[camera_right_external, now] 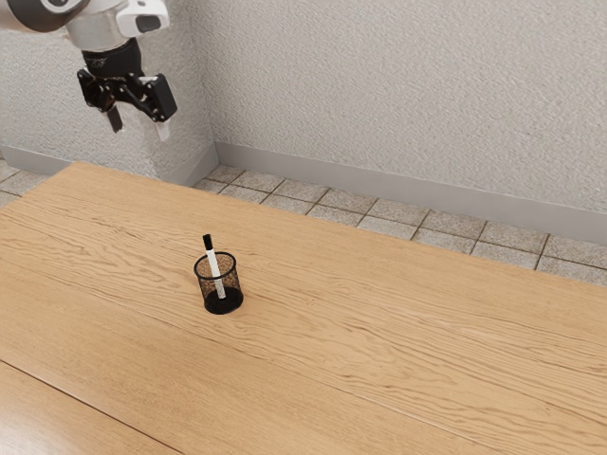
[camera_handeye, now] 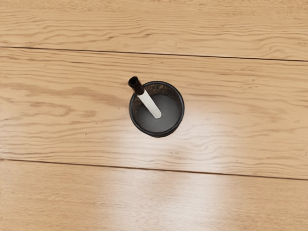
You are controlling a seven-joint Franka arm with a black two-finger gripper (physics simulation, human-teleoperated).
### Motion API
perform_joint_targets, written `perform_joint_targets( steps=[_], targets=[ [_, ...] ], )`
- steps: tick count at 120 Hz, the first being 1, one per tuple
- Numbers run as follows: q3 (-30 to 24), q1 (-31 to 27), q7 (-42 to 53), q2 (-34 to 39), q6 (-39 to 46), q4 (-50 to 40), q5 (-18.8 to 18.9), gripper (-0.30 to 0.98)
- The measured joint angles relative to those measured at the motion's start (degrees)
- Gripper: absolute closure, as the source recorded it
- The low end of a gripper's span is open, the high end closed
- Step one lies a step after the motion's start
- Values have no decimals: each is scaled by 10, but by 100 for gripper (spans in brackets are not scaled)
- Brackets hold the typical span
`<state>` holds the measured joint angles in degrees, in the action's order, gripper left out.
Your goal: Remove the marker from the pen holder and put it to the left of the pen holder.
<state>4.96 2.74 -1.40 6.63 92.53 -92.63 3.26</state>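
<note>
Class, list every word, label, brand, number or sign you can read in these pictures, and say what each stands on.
There are none: no text can be read on the marker, the pen holder, the table, the gripper or the arm.

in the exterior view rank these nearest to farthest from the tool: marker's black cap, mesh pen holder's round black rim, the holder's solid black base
1. Marker's black cap, sticking up highest
2. Round black rim, just below the cap
3. Solid black base, at the bottom
</note>
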Motion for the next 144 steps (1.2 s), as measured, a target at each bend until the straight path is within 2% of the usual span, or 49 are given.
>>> perform_joint_targets(
  steps=[24, 36, 50, 60, 76, 92, 144],
  targets=[
    [-10, -1, -12, 1, 13, -14, 9, 0],
    [-12, -1, -21, 0, 34, -98, 9, 0],
    [-13, -4, -37, -4, 118, -204, 8, 0],
    [-13, -4, -48, -33, 176, -229, 8, 0],
    [-5, 2, -61, -115, 246, -200, 7, 0],
    [-2, -11, -72, -166, 284, -171, -17, 0],
    [-4, -57, -64, -275, 322, -80, -29, 0]
  ],
)
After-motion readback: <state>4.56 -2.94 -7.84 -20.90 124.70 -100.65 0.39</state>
